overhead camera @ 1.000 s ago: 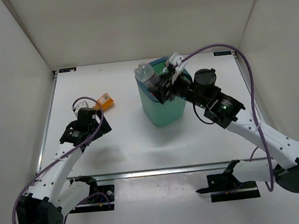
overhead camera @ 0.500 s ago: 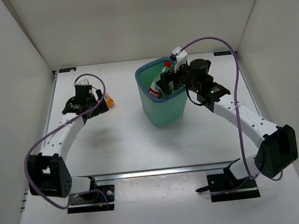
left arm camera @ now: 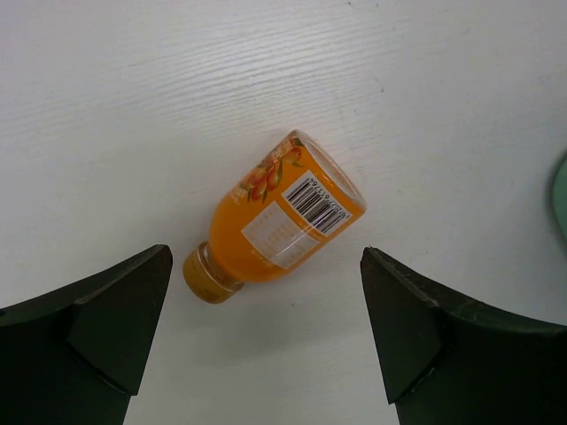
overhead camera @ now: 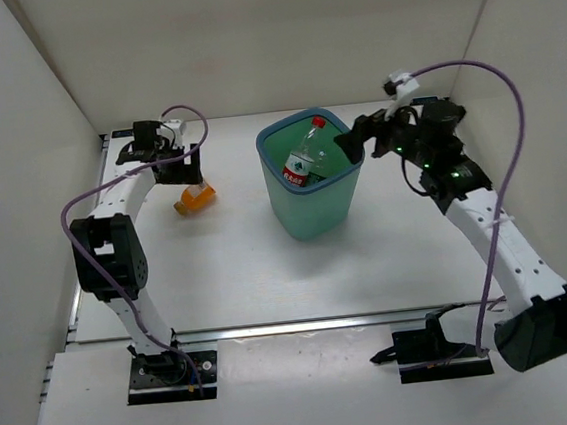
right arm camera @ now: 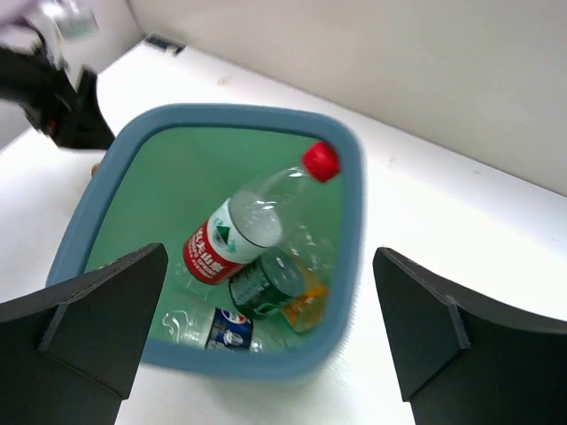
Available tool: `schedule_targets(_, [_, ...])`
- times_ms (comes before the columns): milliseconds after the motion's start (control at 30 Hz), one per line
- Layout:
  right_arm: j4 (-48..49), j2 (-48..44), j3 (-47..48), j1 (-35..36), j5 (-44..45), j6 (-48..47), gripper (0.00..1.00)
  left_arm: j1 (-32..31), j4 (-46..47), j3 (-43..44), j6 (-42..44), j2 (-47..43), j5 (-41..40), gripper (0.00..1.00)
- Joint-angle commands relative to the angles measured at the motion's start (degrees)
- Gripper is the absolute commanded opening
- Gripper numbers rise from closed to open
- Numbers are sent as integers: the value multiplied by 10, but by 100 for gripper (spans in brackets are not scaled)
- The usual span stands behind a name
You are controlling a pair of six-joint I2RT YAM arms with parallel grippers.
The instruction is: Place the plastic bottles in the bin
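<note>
Left claw [left arm camera: 266,258] released, jaws wide. The orange bottle [left arm camera: 276,221] lies on its side on the table [left arm camera: 133,88] between the fingers, ungripped, left of the bin [overhead camera: 272,173]. Its label has a barcode and a white panel; the text is too small to read.

Right claw [right arm camera: 270,257] released, empty, above the bin. Inside:
- red-capped bottle [right arm camera: 237,232], white writing on its red label unreadable
- green-label bottle [right arm camera: 266,285]
- blue-label bottle [right arm camera: 226,328]

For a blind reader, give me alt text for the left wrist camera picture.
A small orange bottle lies on its side on a white table, cap pointing lower left. The open left gripper hovers over it, dark fingers either side, not touching.
</note>
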Motion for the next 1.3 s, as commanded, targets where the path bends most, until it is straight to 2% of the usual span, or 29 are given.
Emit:
schedule_targets(0, [-15,-71,3,-51,-67,42,99,-5,-19,41,74,23,40,99])
schedule_targets(100, [-35,-104,-5,-109,-91,56,100,-5,-43,57,98,47,58,99])
schedule_targets(200, [-45,-133,-31,-161,-96,65,100,-31,-39,51,128,63,10,99])
schedule_targets(400, [-68,-157,-44,-193,-89,72,99,-54,-91,121,135,151,-50,99])
schedule_targets(500, [-69,-169,-51,-191,-66,68,99,-67,-87,117,135,157,-94,96])
schedule_targets(567, [-75,-177,-56,-188,-45,67,99,-75,-72,91,128,148,-125,83])
schedule_targets(600, [-76,-184,-56,-186,-34,62,99,-79,-64,90,125,144,-134,63])
schedule_targets(667, [-83,-192,-56,-186,-11,59,98,-87,-48,65,123,118,-180,44])
schedule_targets(700, [-84,-192,-54,-188,-10,57,99,-90,-44,61,120,112,-191,39])
schedule_targets(733, [-88,-196,-59,-188,-10,57,98,-84,-43,59,115,98,-198,38])
schedule_targets(833, [-93,-206,-60,-188,-10,54,98,-85,-30,61,81,44,-216,44])
schedule_targets(900, [-97,-221,-70,-180,4,48,98,-83,4,51,53,-24,-228,50])
schedule_targets(967, [-112,-231,-83,-174,24,52,98,-106,36,52,26,-77,-262,47])
schedule_targets(1000, [-114,-240,-89,-172,33,49,98,-115,67,52,-7,-108,-296,42])
schedule_targets(1067, [-134,-250,-115,-172,55,44,98,-173,112,48,-16,-148,-325,44])
schedule_targets(1100, [-142,-257,-132,-169,66,45,99,-213,142,55,-11,-167,-347,53])
schedule_targets(1167, [-169,-264,-141,-166,113,43,98,-274,173,86,-13,-175,-368,61])
schedule_targets(1267, [-198,-272,-153,-166,156,31,98,-345,227,146,-34,-164,-377,57])
